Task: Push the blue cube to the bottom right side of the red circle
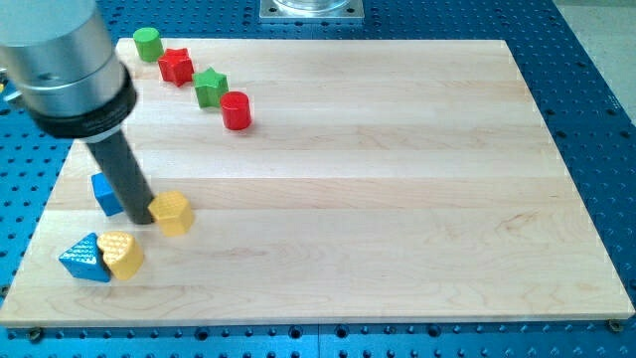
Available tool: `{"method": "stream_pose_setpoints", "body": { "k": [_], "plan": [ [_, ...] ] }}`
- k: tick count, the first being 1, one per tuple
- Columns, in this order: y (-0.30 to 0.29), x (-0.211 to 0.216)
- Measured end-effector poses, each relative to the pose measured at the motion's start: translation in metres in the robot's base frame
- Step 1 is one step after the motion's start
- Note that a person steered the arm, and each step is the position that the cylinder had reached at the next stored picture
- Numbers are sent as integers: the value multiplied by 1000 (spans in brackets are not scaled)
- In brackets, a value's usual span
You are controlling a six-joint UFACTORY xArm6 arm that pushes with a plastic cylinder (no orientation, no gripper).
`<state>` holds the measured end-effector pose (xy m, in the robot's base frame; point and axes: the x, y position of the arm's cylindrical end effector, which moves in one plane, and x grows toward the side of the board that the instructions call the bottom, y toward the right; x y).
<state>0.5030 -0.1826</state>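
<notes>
The blue cube (105, 193) lies near the board's left edge, partly hidden behind my dark rod. My tip (139, 219) rests on the board just right of the cube and touches the left side of a yellow block (173, 212). The red circle, a short red cylinder (237, 109), stands up and to the right of the cube, in the upper left part of the board.
A green star (210, 87), a red star (177, 66) and a green cylinder (148, 43) run in a line to the top left. A yellow heart (122, 253) and a blue triangle (85, 259) lie at the bottom left. The wooden board (397, 199) sits on a blue perforated table.
</notes>
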Motion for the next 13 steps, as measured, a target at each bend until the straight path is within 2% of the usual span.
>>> {"method": "stream_pose_setpoints", "body": {
  "k": [1, 2, 3, 4, 5, 6, 7, 8, 9, 10, 11, 12, 13],
  "plan": [
    [-52, 13],
    [-64, 41],
    [-111, 17],
    [-112, -24],
    [-38, -56],
    [49, -69],
    [-42, -57],
    [-68, -24],
    [-26, -18],
    [76, -57],
    [92, -37],
    [107, 1],
    [150, -28]
  ]
}}
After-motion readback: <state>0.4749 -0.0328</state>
